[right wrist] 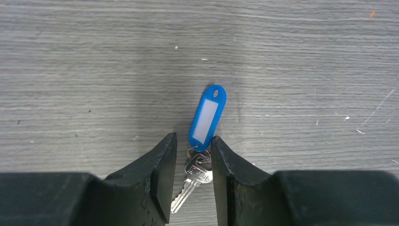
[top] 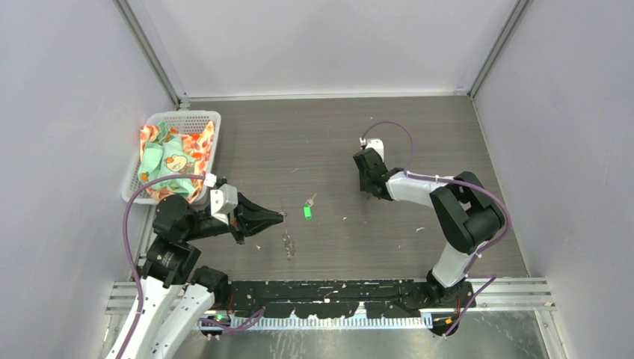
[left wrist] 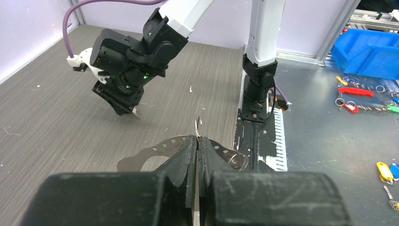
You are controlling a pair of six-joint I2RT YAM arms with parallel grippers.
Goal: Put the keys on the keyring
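The right jaws were seen released, lowered to the tabletop (right wrist: 306, 56) with one finger on either side of the blue key (right wrist: 207, 117). Its silver blade lay in the gap at the bottom centre of the right wrist view, and its blue tag pointed up the frame. No grip had yet been taken on it.

The left jaws were clenched, and a thin wire end stood up from between their tips. The scalloped rim of the keyring (left wrist: 229, 155) curved out on both sides of them in the lower middle of the left wrist view, so the ring was judged to be held there.

In the top view the green key (top: 307, 210) lay loose on the tabletop near the centre of the frame, just beyond the left jaws' tips and apart from them.

Neither key was seen threaded on the keyring. The task was judged to be at an early stage: the ring was presented, and both keys were yet to be picked up and strung.
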